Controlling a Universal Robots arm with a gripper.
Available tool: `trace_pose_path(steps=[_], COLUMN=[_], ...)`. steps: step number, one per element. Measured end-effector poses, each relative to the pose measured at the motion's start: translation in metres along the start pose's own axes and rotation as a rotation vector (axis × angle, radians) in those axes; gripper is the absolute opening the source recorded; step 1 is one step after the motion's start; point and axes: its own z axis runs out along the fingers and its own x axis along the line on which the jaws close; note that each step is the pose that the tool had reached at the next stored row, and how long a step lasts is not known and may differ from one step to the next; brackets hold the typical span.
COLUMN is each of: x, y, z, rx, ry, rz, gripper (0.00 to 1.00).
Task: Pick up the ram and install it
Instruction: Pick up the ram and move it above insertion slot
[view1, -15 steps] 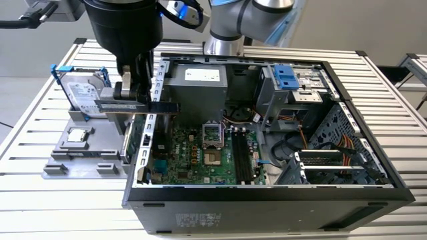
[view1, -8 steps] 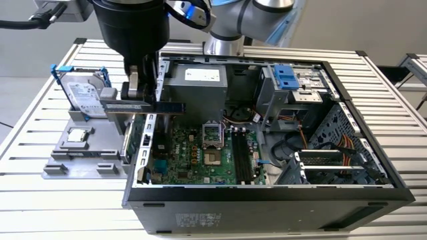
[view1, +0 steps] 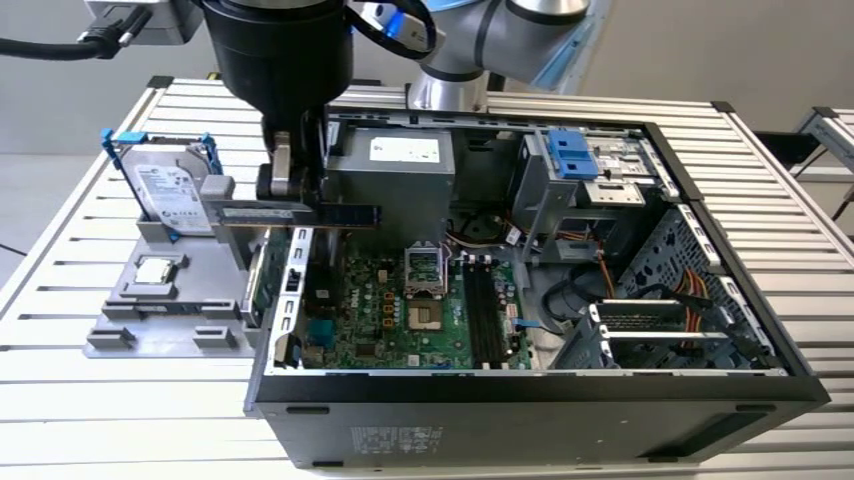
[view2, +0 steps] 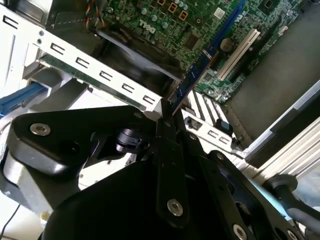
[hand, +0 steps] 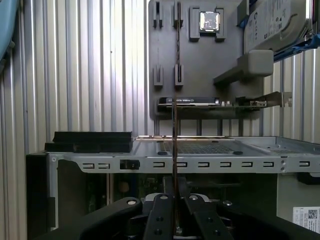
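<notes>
Exterior view: high, steep look down onto the open computer case (view1: 534, 400) on the slatted table (view1: 80, 420), whole case in shot. Both wrist views: close, sighting along the gripper (hand: 175, 194) and the ram (hand: 175, 150) it clamps. First wrist view faces outward over the case's slotted wall (hand: 210, 164) to the grey fixture (hand: 200, 65); second wrist view faces the motherboard (view2: 165, 25). Shared: that wall.

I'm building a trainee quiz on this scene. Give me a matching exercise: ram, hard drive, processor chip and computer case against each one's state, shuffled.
Things:
1 ram
2 hard drive
3 processor chip
4 computer case

States:
A lies flat on the grey fixture
B open, its inside showing
C clamped in the gripper
D stands on edge in the grey fixture

Pairs: 1-C, 2-D, 3-A, 4-B
</notes>
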Motion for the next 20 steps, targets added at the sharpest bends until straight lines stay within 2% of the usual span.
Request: trace_pose_path(steps=[20], x=[-0.0003], y=[-0.0136], z=[-0.0004], rx=[0.0], ry=[0.0], rz=[0.0], gripper=[0.0])
